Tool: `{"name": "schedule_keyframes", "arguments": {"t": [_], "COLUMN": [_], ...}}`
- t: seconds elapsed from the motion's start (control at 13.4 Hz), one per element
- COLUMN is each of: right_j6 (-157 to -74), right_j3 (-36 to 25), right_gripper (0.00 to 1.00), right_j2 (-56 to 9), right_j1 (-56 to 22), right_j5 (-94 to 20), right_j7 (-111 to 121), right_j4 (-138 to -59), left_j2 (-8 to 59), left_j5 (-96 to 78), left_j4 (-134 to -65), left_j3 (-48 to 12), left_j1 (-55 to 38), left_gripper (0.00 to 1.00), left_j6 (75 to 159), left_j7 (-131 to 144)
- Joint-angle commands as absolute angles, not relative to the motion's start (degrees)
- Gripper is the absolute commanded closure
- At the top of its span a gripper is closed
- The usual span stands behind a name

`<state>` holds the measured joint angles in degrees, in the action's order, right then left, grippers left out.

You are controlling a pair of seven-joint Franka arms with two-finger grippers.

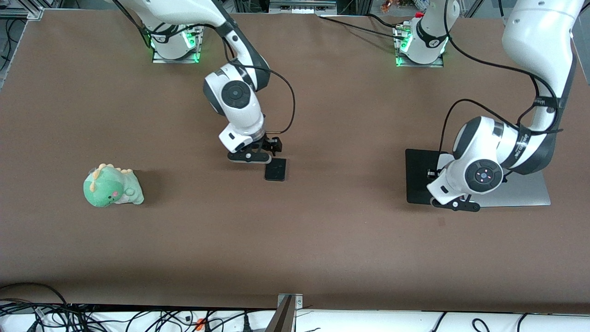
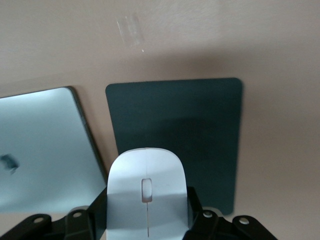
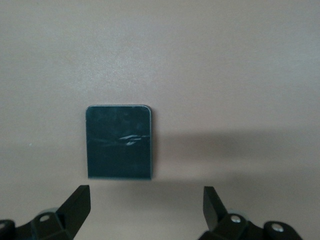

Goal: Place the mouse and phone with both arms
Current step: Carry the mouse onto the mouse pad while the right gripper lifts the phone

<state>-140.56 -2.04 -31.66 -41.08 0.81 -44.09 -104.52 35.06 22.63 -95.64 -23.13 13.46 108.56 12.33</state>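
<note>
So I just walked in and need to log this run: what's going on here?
Two arms are at work. The left gripper is shut on the mouse and holds it over the black pad, which lies beside a silver laptop toward the left arm's end of the table. The right gripper is open over the phone, which lies flat on the table. A green plush dinosaur sits untouched toward the right arm's end.

We see the table (image 1: 295,240) evenly and brightly lit from above in the front view, with soft short shadows beside the plush dinosaur (image 1: 112,186) and under both arms. Green light glows at the arm bases. Both wrist views look paler and washed out; the phone (image 3: 119,142) shows faint glare, and the mouse (image 2: 146,192) is slightly soft.
</note>
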Motion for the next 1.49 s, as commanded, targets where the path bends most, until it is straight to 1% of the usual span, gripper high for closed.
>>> {"name": "schedule_keyframes", "arguments": {"t": [0.0, 0.22, 0.37, 0.45, 0.52, 0.6, 0.75, 0.97, 1.04, 1.19, 1.27, 1.34, 1.42], "right_j6": [-140.63, -140.8, -141.06, -141.06, -141.06, -141.06, -141.24, -141.33, -141.5, -142.38, -142.38, -142.3, -142.21], "right_j3": [-2.81, -2.9, -2.9, -2.9, -2.9, -2.9, -2.9, -2.9, -2.9, -2.9, -2.9, -2.9, -2.9], "right_gripper": [0.0, 0.0, 0.0, 0.0, 0.0, 0.0, 0.0, 0.0, 0.0, 0.0, 0.03, 0.15, 0.3], "right_j2": [-37.86, -40.25, -41.56, -42.36, -42.71, -42.8, -43.41, -43.77, -43.77, -44.21, -44.21, -44.12, -43.95], "right_j1": [-42.62, -43.33, -43.51, -43.51, -43.51, -43.59, -43.85, -44.3, -44.3, -44.21, -44.21, -44.12, -43.86], "right_j5": [3.95, 4.22, 4.31, 4.74, 5.01, 5.1, 5.1, 5.1, 5.1, 5.01, 5.01, 5.01, 5.1], "right_j7": [-48.51, -49.48, -49.57, -49.57, -49.57, -49.57, -49.66, -50.8, -50.89, -50.98, -50.89, -50.63, -50.02], "right_j4": [-97.49, -95.54, -94.84, -94.05, -93.87, -93.87, -93.78, -93.78, -93.78, -93.87, -93.87, -93.87, -93.87], "left_j2": [34.02, 34.97, 35.42, 35.25, 35.16, 34.46, 33.06, 27.97, 26.3, 23.92, 23.04, 22.24, 21.45], "left_j5": [23.12, 23.12, 23.12, 23.12, 23.12, 23.12, 23.12, 23.12, 23.12, 23.12, 23.03, 23.03, 22.33], "left_j4": [-104.38, -107.57, -108.89, -109.16, -108.99, -108.98, -107.5, -103.2, -100.92, -94.87, -91.27, -87.66, -84.41], "left_j3": [-24.08, -24.0, -24.17, -24.26, -24.26, -24.34, -25.31, -28.3, -29.95, -33.04, -34.35, -35.41, -35.68], "left_j1": [17.74, 19.16, 20.39, 20.22, 20.13, 20.04, 19.86, 19.86, 19.86, 20.22, 20.3, 20.39, 20.39], "left_gripper": [0.67, 0.67, 0.65, 0.46, 0.08, 0.0, 0.0, 0.0, 0.0, 0.0, 0.0, 0.0, 0.0], "left_j6": [119.84, 127.5, 129.72, 129.64, 129.38, 128.85, 125.35, 117.62, 115.07, 106.48, 102.35, 99.52, 97.58], "left_j7": [9.67, 9.67, 9.67, 9.49, 9.41, 9.32, 9.4, 9.4, 9.58, 9.58, 9.67, 9.58, 9.67]}}
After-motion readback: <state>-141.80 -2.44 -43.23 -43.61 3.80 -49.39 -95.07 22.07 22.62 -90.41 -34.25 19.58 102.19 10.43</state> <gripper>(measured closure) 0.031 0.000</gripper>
